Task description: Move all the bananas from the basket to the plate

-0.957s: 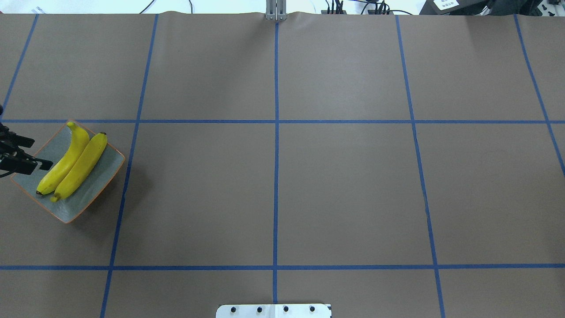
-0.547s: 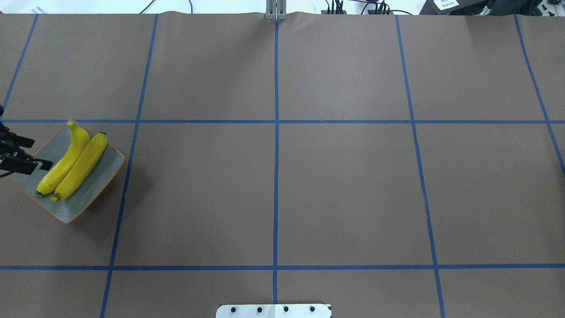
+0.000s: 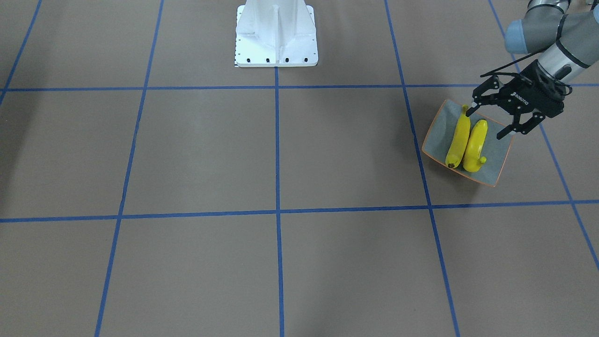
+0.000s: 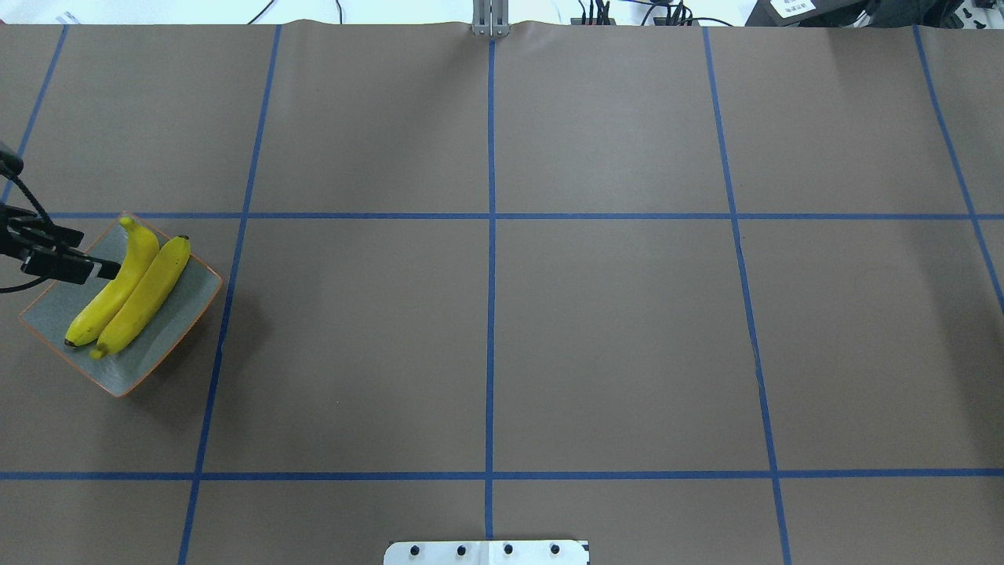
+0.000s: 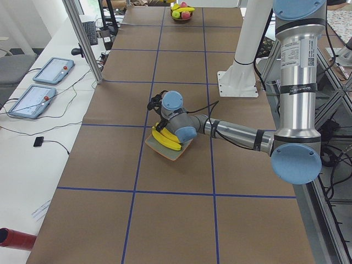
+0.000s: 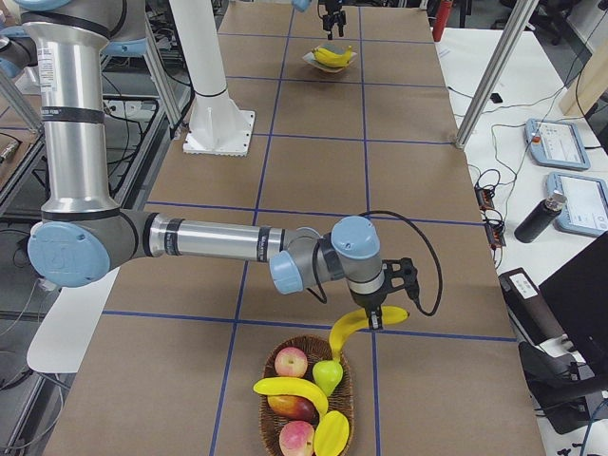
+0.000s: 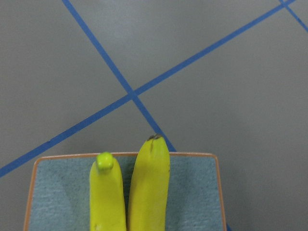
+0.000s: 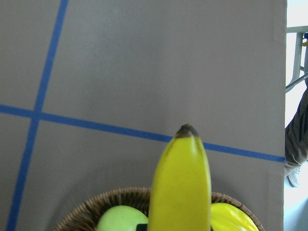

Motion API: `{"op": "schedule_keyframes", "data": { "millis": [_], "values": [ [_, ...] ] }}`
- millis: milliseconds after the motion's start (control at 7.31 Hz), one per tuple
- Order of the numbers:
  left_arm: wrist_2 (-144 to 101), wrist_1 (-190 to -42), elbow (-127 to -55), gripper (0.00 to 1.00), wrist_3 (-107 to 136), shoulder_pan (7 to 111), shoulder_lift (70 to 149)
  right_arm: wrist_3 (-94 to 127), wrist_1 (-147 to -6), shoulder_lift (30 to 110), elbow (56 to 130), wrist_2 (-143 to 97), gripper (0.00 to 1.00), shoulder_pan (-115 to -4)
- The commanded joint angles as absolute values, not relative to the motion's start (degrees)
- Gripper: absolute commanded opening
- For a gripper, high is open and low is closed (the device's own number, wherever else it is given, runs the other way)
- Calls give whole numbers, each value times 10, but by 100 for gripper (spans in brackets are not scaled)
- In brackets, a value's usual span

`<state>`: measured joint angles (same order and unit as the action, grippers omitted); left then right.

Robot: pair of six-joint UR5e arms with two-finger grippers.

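Note:
Two bananas [image 4: 118,286] [image 4: 147,294] lie side by side on the grey-blue plate [image 4: 169,333] at the table's left; they also show in the front view [image 3: 458,140] and the left wrist view [image 7: 150,187]. My left gripper [image 3: 485,124] is open and empty, just above the bananas' near ends. At the far right, my right gripper [image 6: 372,321] is shut on a long curved banana [image 6: 353,331] and holds it above the wicker basket [image 6: 350,404]. The right wrist view shows that banana [image 8: 180,187] over the basket rim [image 8: 110,198]. Another banana [image 6: 285,388] lies in the basket.
The basket also holds a green pear [image 6: 328,375], red apples [image 6: 291,361] and a short yellow fruit [image 6: 331,432]. The white robot base [image 3: 276,35] stands at the table's middle edge. Tablets [image 5: 52,70] and cables lie on the side bench beyond the table.
My left gripper has moved away from the robot and slightly further over the plate, still open. The two bananas on the plate have not moved.

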<state>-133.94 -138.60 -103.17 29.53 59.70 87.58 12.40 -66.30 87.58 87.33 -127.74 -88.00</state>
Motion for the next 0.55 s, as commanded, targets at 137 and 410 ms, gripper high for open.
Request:
{"op": "schedule_keyframes", "data": {
  "millis": [137,410],
  "values": [
    [-1340,-1386,-1032,100,423,592,946,355,-657,776,909,-1325,0,-791],
    [-1339,-1386,-1026,100,487,572,996,541,-656,711,947,-1314,0,-704]
  ]
}}
